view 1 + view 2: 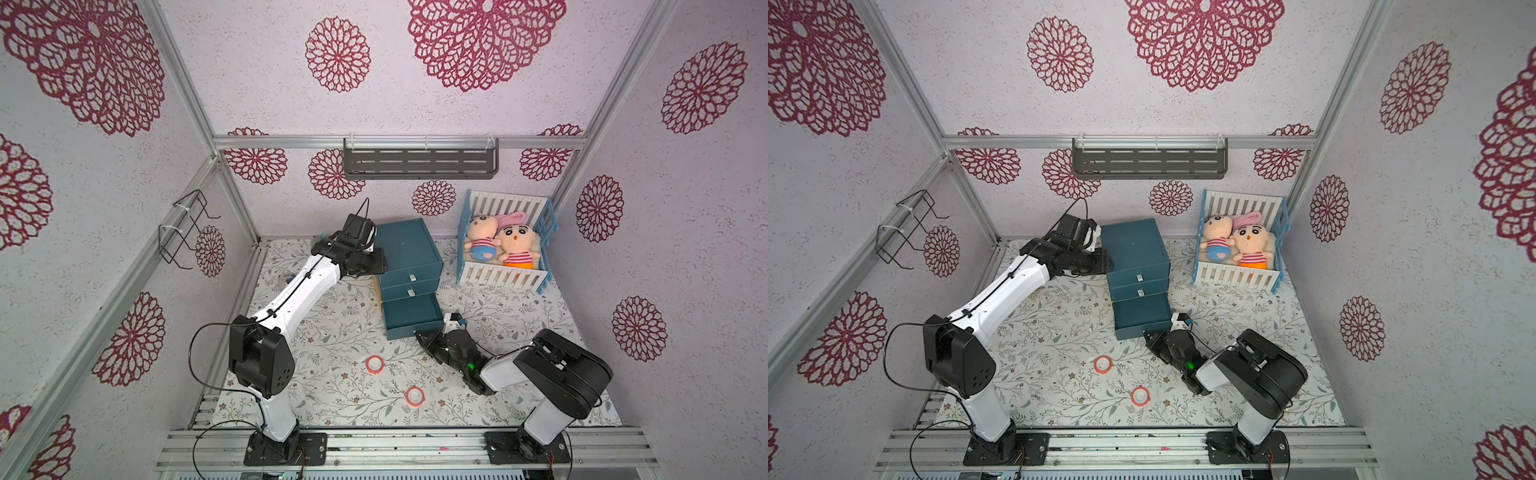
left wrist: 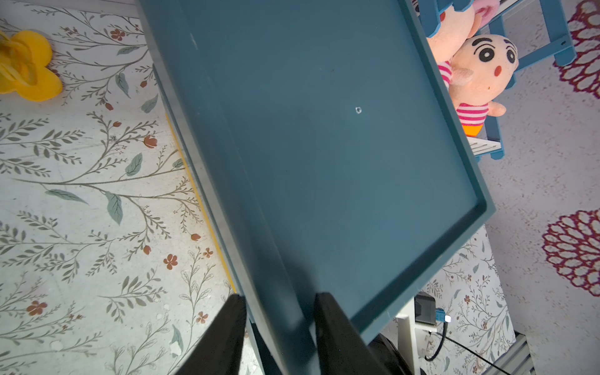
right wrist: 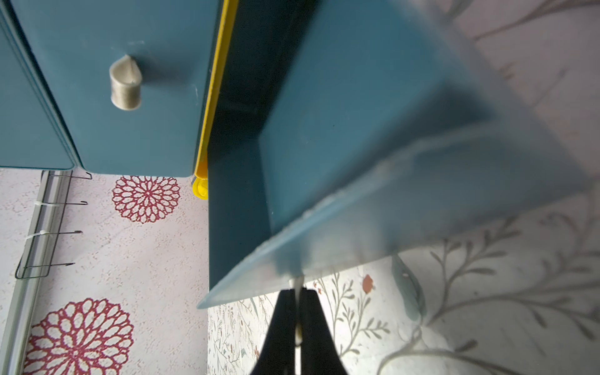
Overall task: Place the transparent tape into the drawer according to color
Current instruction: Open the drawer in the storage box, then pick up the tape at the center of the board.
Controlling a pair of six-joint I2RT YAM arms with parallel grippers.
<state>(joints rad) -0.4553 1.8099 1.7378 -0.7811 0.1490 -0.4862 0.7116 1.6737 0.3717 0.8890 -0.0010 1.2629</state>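
Your tabletop carried a flowered mat. At its back stood the blue cabinet with three drawers, and a white-and-blue crib just beside it held two dolls. The bottom drawer was pulled out toward you, while the two above it sat shut. Your left pincer was part open astride the cabinet's top edge, one finger on the flat top and the other down the side wall. Your right pincer sat at the front of the open drawer with its fingers nearly together, pinching the small pale handle. A yellow toy lay on the mat beside the cabinet. In both top views the tape you could see lay flat on the tabletop, clear of the drawer. One red-orange tape ring lay near the middle and another tape ring closer to the arm bases, apart from each other.
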